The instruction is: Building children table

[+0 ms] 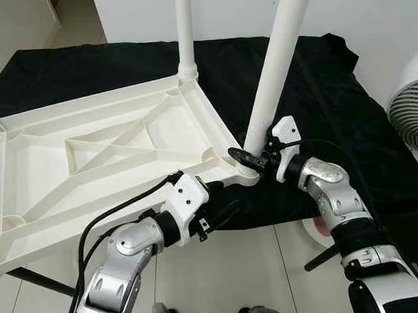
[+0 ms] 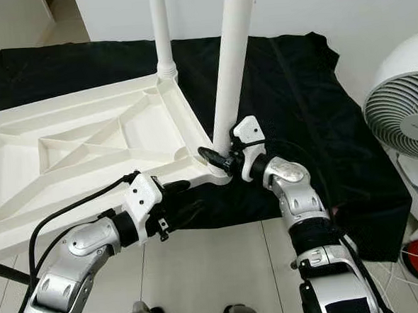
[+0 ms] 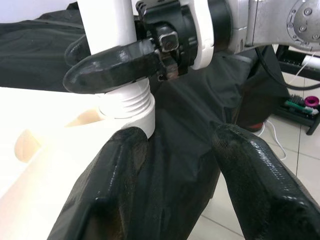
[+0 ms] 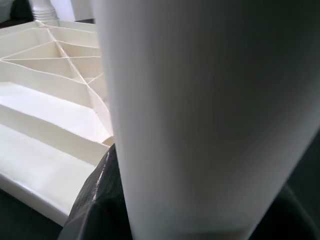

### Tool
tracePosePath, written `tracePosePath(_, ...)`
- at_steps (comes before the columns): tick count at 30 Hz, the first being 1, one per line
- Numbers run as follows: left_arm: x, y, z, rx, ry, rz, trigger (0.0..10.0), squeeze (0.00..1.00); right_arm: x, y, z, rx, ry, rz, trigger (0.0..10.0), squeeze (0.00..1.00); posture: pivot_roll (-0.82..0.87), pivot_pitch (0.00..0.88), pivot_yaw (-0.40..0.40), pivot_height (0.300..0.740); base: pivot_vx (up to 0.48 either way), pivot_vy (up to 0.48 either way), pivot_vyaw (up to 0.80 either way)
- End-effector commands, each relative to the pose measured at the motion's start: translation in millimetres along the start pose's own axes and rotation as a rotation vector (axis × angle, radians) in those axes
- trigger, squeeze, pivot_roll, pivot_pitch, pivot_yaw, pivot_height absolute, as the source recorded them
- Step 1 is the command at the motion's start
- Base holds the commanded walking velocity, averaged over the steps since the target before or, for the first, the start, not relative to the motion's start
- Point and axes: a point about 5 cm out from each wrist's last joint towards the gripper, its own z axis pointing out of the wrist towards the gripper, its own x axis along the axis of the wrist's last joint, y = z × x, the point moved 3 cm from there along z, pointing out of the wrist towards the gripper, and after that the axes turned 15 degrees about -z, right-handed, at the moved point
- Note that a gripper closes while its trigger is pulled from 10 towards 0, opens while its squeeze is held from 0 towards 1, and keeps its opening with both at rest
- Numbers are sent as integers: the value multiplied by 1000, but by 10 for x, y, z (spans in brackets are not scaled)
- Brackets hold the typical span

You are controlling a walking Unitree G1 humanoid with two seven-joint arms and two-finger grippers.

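Nearest the robot is pale tiled floor (image 1: 272, 266), with its own feet at the bottom edge. Just past that lies the table top (image 1: 88, 157), white plastic, turned upside down so its ribbed underside faces up, resting on a black cloth (image 1: 319, 107) spread over a table.

The left gripper (image 1: 219, 205) sits at the near corner of the table top, its two fingers apart; one finger (image 3: 107, 195) lies against the corner's edge below the socket, the other hangs over the cloth, gripping nothing.

At that same corner, the right gripper (image 1: 255, 156) is clamped round the base of a table leg (image 1: 278, 60), one finger (image 3: 110, 62) crossing the front of the leg just above its threaded collar. The leg is a long white tube standing in the corner socket, its long axis rising and leaning away to the robot's right.

Farther along the table top's right edge, at the far corner, a second leg (image 1: 184, 30) stands upright.

To the right of the table top, beyond the cloth's edge, stands a white fan (image 2: 405, 119), with a red object and cables on the floor below it.
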Motion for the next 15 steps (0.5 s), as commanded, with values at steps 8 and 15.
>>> tracePosePath(8,-56,4,4,44,1,-11,10000,0,-76,-90,-81,-168,-75,41,10000,0,-55,75,10,740,0,0,0)
tracePosePath(15,-68,18,-1,34,-5,-13,10000,0,-120,-179,-169,-434,-160,125,10000,0,-59,76,15,740,0,0,0)
